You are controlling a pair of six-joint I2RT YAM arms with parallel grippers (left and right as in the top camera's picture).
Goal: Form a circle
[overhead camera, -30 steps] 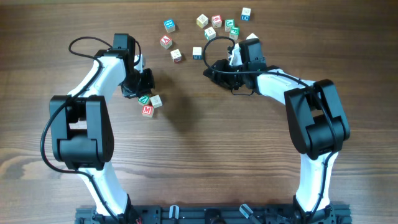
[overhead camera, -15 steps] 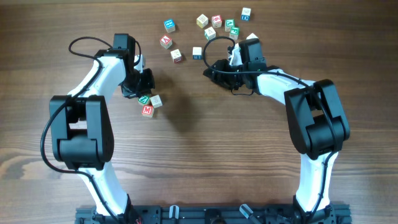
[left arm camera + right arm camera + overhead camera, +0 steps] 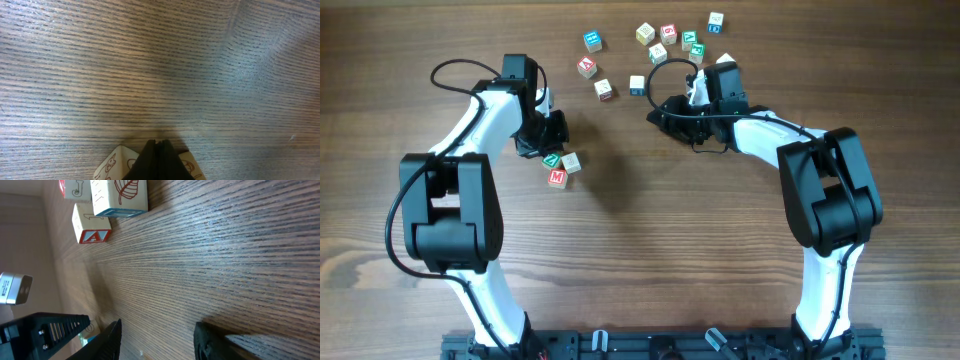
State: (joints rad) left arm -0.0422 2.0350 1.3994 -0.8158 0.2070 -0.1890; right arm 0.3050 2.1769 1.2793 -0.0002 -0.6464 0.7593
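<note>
You had the loose blocks point(image 3: 645, 34) strewn along the far side of the table point(image 3: 640, 250) between left arm point(image 3: 485, 110) and right arm point(image 3: 770, 135), with three blocks point(image 3: 557, 177) clustered nearer you, beside the left arm

A dark wood-grain table point(image 3: 640, 250) fills the overhead view, its grain running side to side. A black mounting rail point(image 3: 660, 345) lines its near edge. Beyond the far edge, a pale beige backdrop point(image 3: 20, 230) shows.

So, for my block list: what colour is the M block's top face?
Red; the M block shows best overhead.
</note>
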